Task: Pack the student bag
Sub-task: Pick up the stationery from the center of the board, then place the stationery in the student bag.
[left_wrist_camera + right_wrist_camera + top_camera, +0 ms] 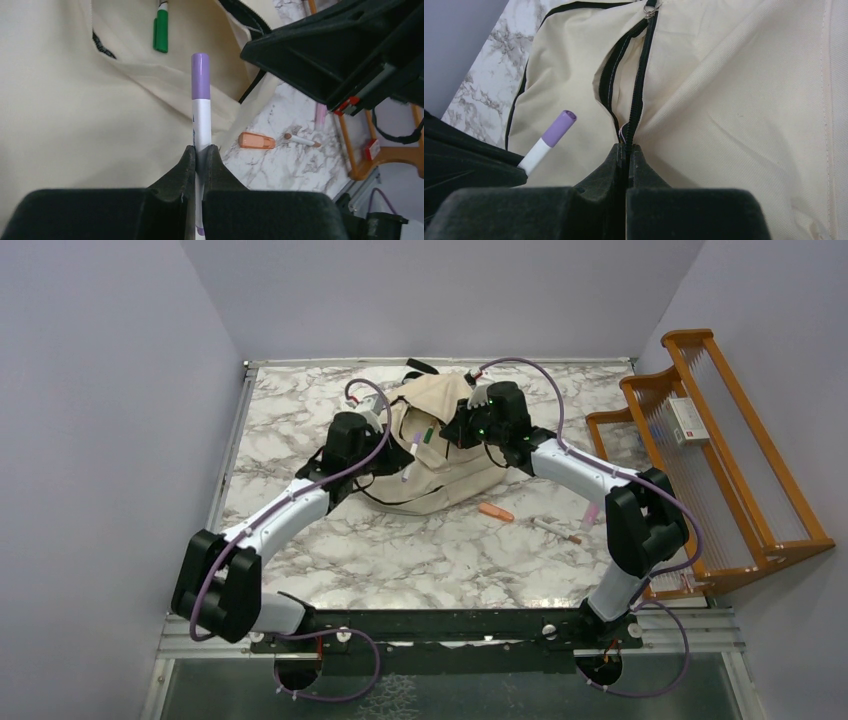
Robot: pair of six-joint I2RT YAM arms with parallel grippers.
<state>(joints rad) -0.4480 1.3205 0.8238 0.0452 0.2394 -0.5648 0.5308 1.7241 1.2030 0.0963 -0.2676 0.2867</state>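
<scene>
**Left gripper (201, 150) clamps a marker, right gripper (626, 147) pinches the zipper edge**

Closest in the left wrist view, the left gripper's jaws are pressed together on the white barrel of a purple-capped marker (201, 85). The marker stands up out of the jaws with its cap pointing away, over the cream fabric. The right gripper's jaws are likewise closed, with no gap showing, nipping the black zipper trim at the mouth of the student bag (455, 475). The slit gapes just beyond the fingertips.

The student bag lies crumpled at the middle of the tabletop (400, 550), toward its far edge, with both grippers over it. A green marker (160, 32) rests against the bag's fabric beside a pocket fold. Just off the bag's near-right side, on bare marble, lie an orange highlighter (495, 511) and a white pen (556, 531), near each other but apart. A wooden rack (740, 460) stands along the right edge.
</scene>
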